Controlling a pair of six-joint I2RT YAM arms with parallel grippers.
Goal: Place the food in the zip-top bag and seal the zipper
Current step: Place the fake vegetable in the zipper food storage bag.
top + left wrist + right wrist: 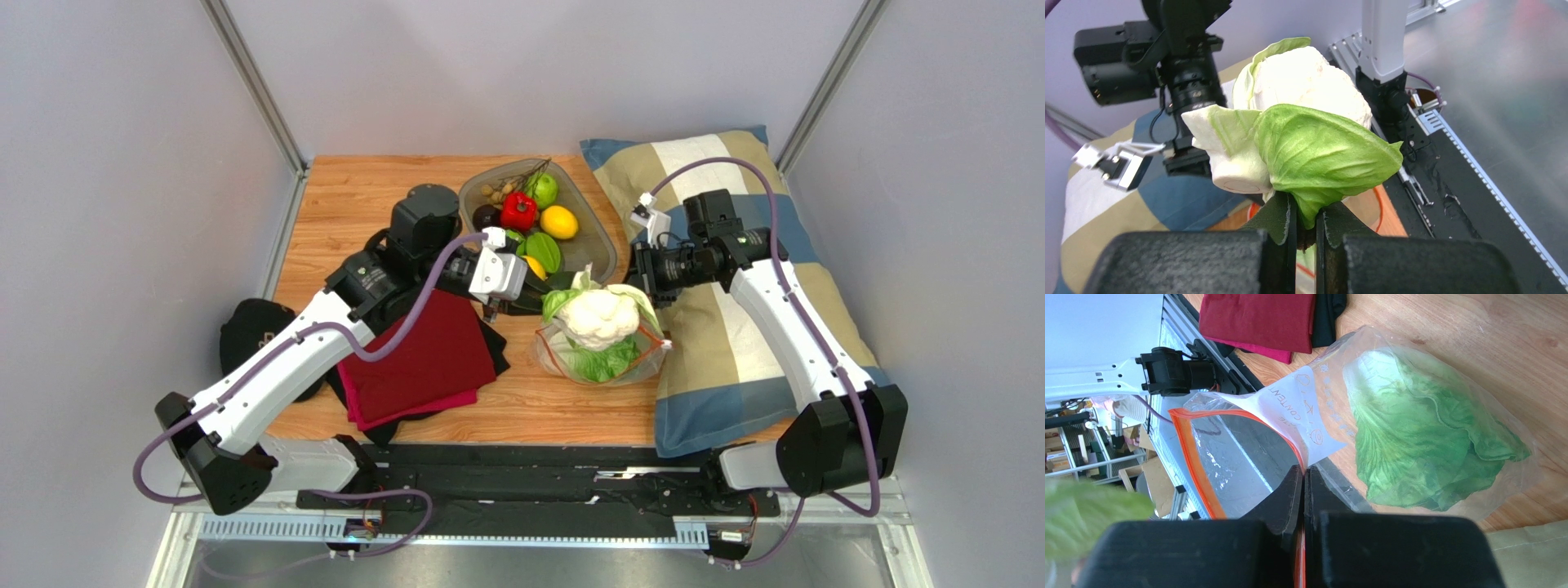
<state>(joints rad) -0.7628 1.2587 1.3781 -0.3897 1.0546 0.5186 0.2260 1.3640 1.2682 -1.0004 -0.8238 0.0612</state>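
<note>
Left pincer (1306, 228): narrow, clamped on one green outer leaf of the cauliflower (1309, 82); I see the white head held out beyond the fingertips, stem end turned toward the camera.

Right pincer (1303, 478): pressed together on the clear film of the zip-top bag (1438, 367) at its mouth, lifting that edge.

Zipper (1192, 462): red-orange strip, its two sides apart, mouth gaping.

Cabbage (1425, 435): green, leafy, already inside the bag, lying at the closed end.

Bag position: on the wooden table (356, 202), between the red cloth (417, 355) and the striped pillow (736, 331); from the top camera the cauliflower overlaps the bag's mouth, and I cannot tell whether it touches the film.

Yellow fruit (559, 222): in the grey oval tray (599, 251) at the far side of the table, beside the red pepper (519, 211) and the round green fruits (542, 189).
</note>
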